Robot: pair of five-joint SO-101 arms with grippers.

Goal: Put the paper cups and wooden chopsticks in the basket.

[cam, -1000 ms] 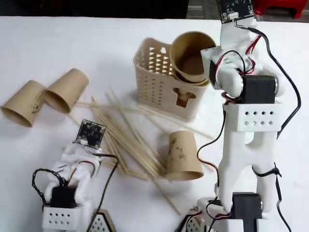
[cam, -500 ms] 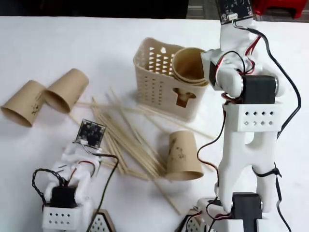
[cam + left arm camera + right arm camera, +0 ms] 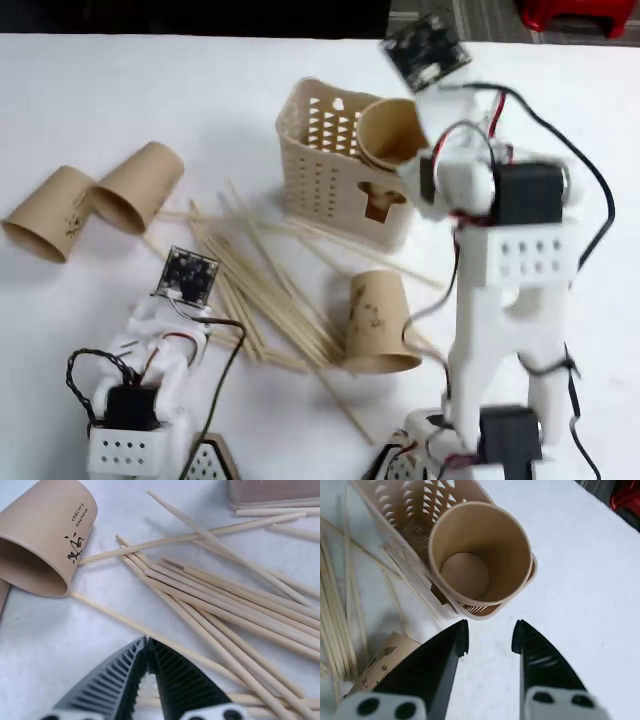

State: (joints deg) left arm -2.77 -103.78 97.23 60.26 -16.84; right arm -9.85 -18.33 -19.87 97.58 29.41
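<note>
Two poses: right tool (image 3: 490, 630) gaping beside basket (image 3: 330, 180); left tool (image 3: 148, 642) closed above chopsticks (image 3: 225, 600).

Paper cups: four counted, namely a far-left cup (image 3: 48, 225), a neighbouring cup (image 3: 140, 185), a lone lying cup (image 3: 378, 320) and an upright cup (image 3: 392, 133) whose doubled rim may conceal another nested inside. Basket (image 3: 325, 170): one. Wooden chopsticks (image 3: 265, 290): well over a dozen, overlapping in a loose pile on the desk (image 3: 150, 80), exact number not countable.

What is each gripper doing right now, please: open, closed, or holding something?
Left gripper: closed, holding nothing.
Right gripper: open, empty, near the paper cup in the basket.
</note>
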